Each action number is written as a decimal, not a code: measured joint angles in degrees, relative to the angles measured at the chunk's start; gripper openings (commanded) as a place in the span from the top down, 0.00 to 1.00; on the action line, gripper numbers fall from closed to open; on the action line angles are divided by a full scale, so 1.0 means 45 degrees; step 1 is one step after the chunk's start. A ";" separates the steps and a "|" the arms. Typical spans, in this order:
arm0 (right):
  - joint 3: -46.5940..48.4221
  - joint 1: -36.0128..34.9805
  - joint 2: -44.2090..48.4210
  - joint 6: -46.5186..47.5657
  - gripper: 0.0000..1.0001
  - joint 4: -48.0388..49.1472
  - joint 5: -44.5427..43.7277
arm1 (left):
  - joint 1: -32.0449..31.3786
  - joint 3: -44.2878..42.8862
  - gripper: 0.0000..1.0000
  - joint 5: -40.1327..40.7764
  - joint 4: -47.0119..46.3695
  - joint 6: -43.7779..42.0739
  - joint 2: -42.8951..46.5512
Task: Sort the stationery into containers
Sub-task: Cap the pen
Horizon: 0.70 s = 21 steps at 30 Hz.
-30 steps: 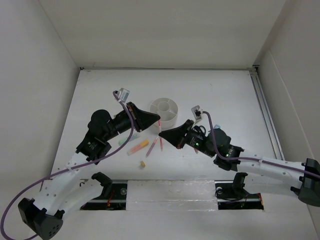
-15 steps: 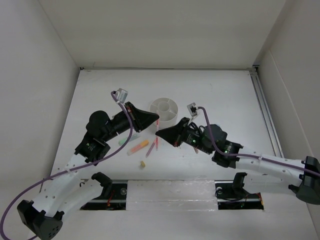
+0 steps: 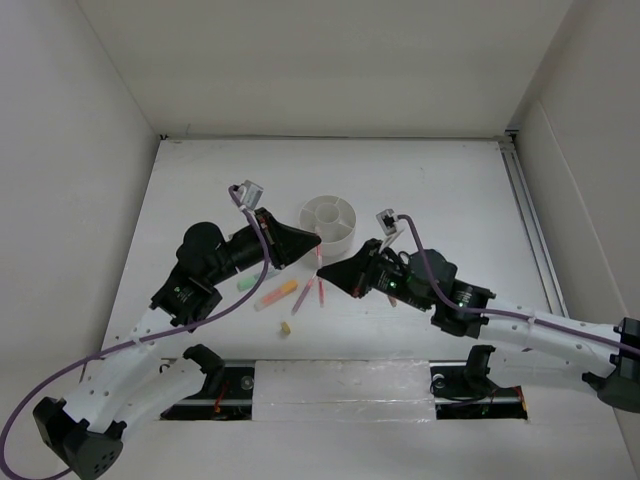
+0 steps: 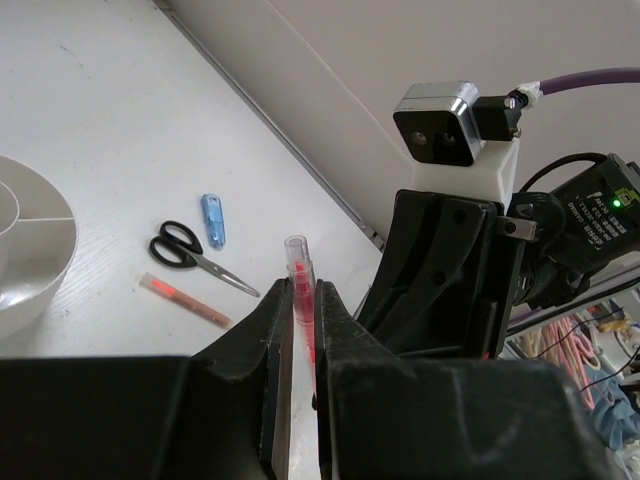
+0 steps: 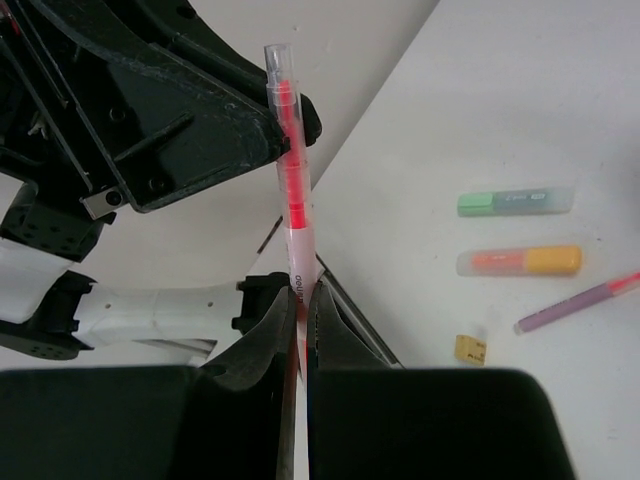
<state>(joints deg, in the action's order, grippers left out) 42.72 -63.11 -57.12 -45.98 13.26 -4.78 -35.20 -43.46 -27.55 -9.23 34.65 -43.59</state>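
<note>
We found the left gripper (image 4: 303, 295) with its fingers closed on a red pen (image 4: 298, 262), whose clear-capped end stood out past the fingertips. The right gripper (image 5: 298, 292) was likewise clamped on a red pen (image 5: 290, 170), which rose past the tip of the left gripper. From above, the two gripper tips sat just apart over the table (image 3: 450, 190), with a short red length between them. We could not tell whether both held one and the same pen.

The round white organizer (image 3: 340, 237) stood just beyond the gripper tips. On the table lay:
- a green highlighter (image 5: 515, 201) and an orange highlighter (image 5: 520, 261), parallel and near each other;
- a purple-pink pen (image 5: 580, 303) and a yellowish eraser bit (image 5: 468, 347);
- black-handled scissors (image 4: 195, 255), a stubby blue highlighter (image 4: 212, 220) and an orange-red pen (image 4: 185, 298), all beside the organizer.
</note>
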 measured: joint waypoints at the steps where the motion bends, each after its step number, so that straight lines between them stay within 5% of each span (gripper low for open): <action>1: -0.0005 -0.0005 0.0063 0.0000 1.00 -0.0073 -0.0010 | -0.0015 0.0000 1.00 0.0005 -0.0005 0.0005 0.0000; 16: -0.0005 -0.0029 -0.0228 0.0379 1.00 0.0321 0.0058 | -0.0024 -0.0097 0.99 0.0214 0.0146 0.0024 0.0068; 19: -0.0005 -0.0199 -0.0325 0.0539 1.00 0.0675 -0.0015 | -0.0063 -0.0461 0.81 0.0427 0.0670 0.0058 0.0078; 21: 0.0015 -0.0311 -0.0355 0.0588 1.00 0.1035 -0.0083 | -0.0121 -0.0743 0.58 0.0597 0.0937 0.0073 0.0078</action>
<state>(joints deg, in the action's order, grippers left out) 42.78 -64.51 -58.72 -43.33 17.91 -5.15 -35.75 -46.81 -24.86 -5.02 34.98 -43.24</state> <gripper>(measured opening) 0.049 0.275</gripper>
